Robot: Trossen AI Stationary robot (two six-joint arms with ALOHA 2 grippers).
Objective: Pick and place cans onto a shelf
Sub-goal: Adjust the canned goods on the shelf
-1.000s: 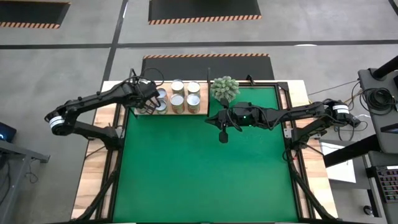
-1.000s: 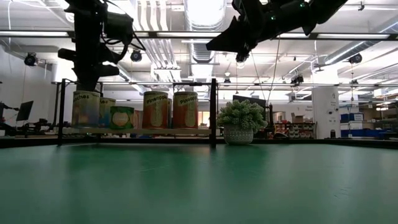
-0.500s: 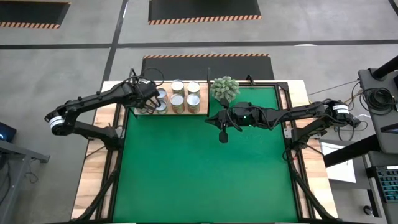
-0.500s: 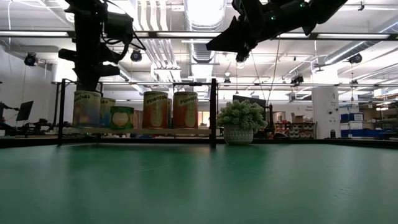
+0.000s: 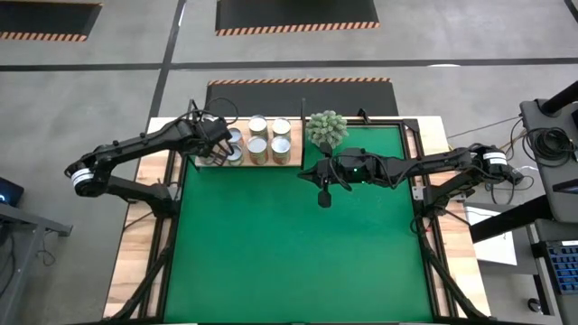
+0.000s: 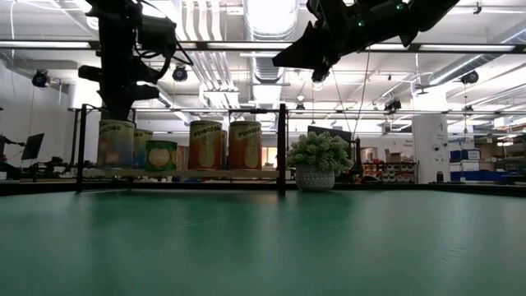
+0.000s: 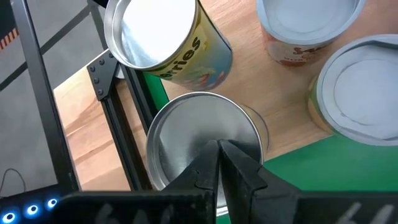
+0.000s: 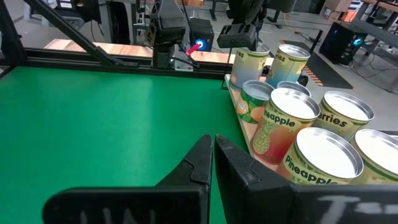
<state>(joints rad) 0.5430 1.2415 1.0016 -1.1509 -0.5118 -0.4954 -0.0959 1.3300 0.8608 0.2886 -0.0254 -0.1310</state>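
Now the left claw [image 7: 219,148], with fingers closed and empty, hangs just above a can [image 7: 204,134] at the shelf [image 7: 281,93] end, so it is better to lift straight up, while the closed right claw [image 8: 212,146] waits beside the cans [image 5: 257,143].

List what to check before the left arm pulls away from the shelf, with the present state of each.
1. Left gripper shut, holding nothing: ok.
2. Left gripper sits over the top of the corner can; touching or not: cannot tell.
3. Cans upright on the shelf: ok.
4. Green mat free of cans: ok.
5. Right gripper shut, over the mat, apart from the cans: ok.
6. Plant beside the shelf, undisturbed: ok.
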